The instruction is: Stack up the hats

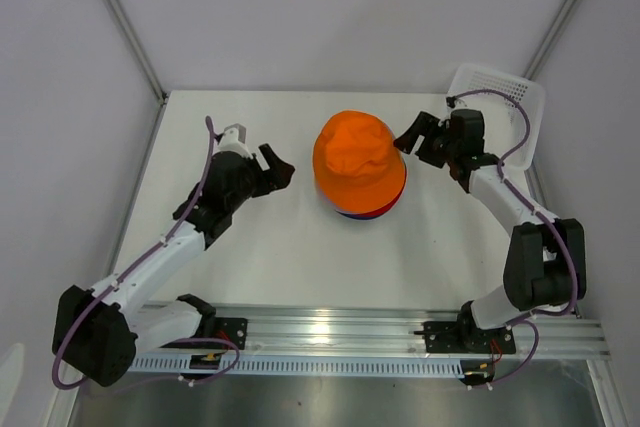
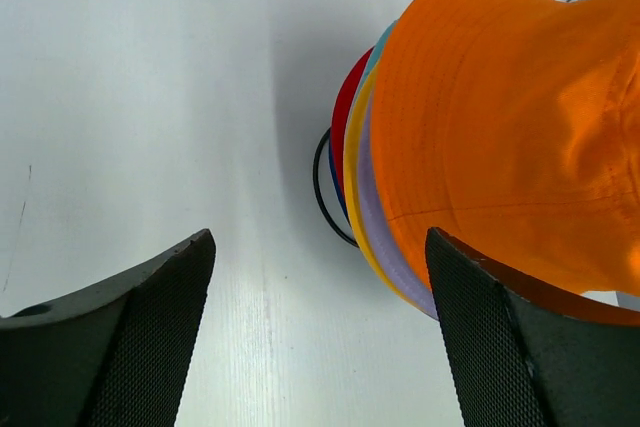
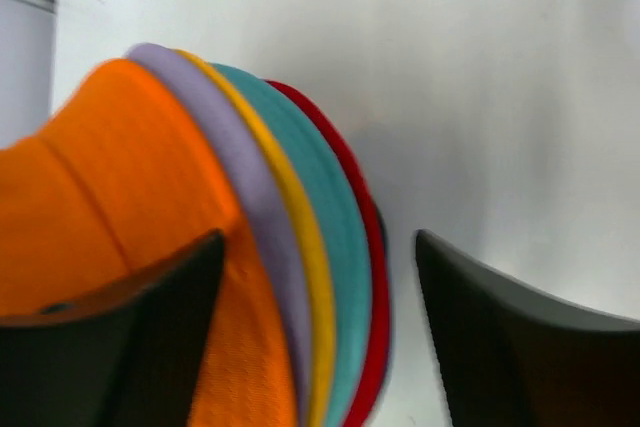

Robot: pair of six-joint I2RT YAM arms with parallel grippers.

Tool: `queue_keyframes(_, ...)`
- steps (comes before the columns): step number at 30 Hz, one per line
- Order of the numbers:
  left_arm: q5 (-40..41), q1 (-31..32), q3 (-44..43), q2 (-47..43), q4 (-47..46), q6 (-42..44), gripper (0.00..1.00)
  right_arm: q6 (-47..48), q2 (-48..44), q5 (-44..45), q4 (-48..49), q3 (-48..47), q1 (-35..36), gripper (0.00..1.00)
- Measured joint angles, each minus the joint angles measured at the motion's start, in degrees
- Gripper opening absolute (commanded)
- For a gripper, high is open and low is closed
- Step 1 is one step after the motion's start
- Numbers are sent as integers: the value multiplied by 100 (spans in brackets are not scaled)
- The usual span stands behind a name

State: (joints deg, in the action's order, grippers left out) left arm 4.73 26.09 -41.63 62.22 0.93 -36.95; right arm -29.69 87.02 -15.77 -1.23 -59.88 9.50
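Hats point(image 1: 358, 162) stand between left gripper point(image 1: 278, 167) and right gripper point(image 1: 409, 143), both spread, empty.

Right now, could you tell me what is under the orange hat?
Under the orange hat, only the brims of the lavender hat, yellow hat, teal hat, red hat and dark blue hat show, with a thin black wire ring at the base. Their crowns are covered.

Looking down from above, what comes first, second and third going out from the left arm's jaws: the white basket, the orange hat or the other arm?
Starting from the jaws on the left arm:
1. Orange hat, in the middle, just to their right.
2. Right arm, its open jaws just beyond the hat's far side.
3. White basket, in the far right corner.
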Motion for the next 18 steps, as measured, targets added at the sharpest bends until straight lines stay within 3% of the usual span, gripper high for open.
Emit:
queue_keyframes(2,-111,-74,-214,0,323,133,93,129,-2,-24,-376,-179,-190,99)
queue_keyframes(11,-579,-1038,-1541,-131,1733,730,99,688,-597,315,-1904,-1526,-1423,99)
queue_keyframes(18,-1488,-1967,-1738,-772,1969,1003,100,942,-1419,894,-2002,-1788,-1521,99)
